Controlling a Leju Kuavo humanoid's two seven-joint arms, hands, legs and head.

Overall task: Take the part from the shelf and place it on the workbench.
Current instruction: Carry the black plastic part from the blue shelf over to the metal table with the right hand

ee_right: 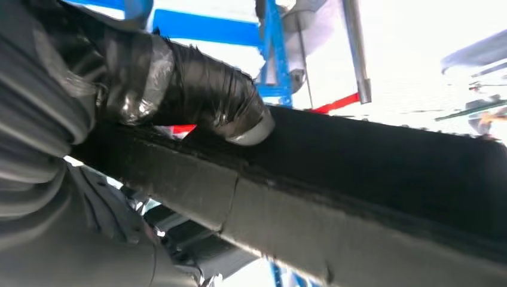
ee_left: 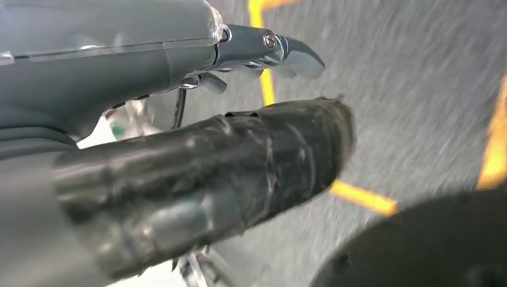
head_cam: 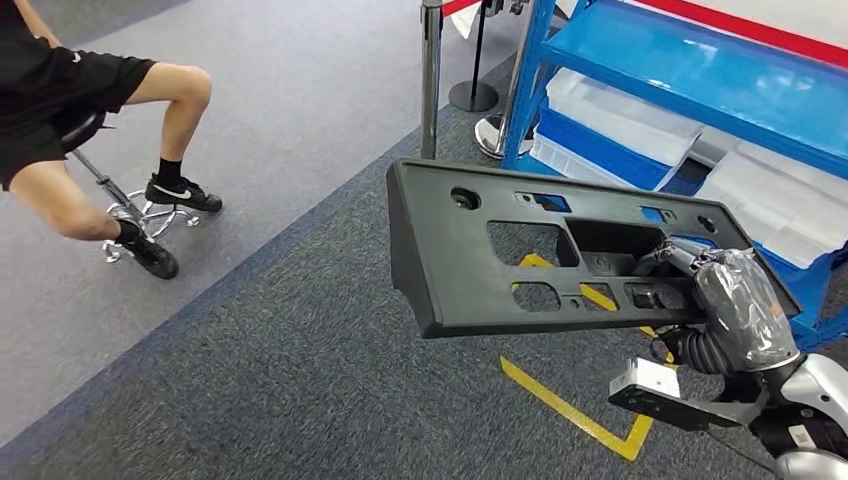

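Observation:
A long black plastic panel (head_cam: 470, 250) with several cut-outs hangs level in the air above the grey carpet, in the head view. My right hand (head_cam: 725, 290) grips its right end, fingers hooked through a cut-out. The right wrist view shows the taped thumb (ee_right: 203, 95) pressed on the panel's dark edge (ee_right: 359, 179). My left hand (ee_left: 179, 131) appears in the left wrist view over the carpet, its thumb and fingers apart with nothing between them.
The blue shelf (head_cam: 690, 70) with white trays (head_cam: 620, 120) stands at the right behind the panel. A person sits on a stool (head_cam: 130, 205) at the far left. Metal posts (head_cam: 431, 75) stand by the shelf. Yellow floor tape (head_cam: 570, 410) marks the carpet below.

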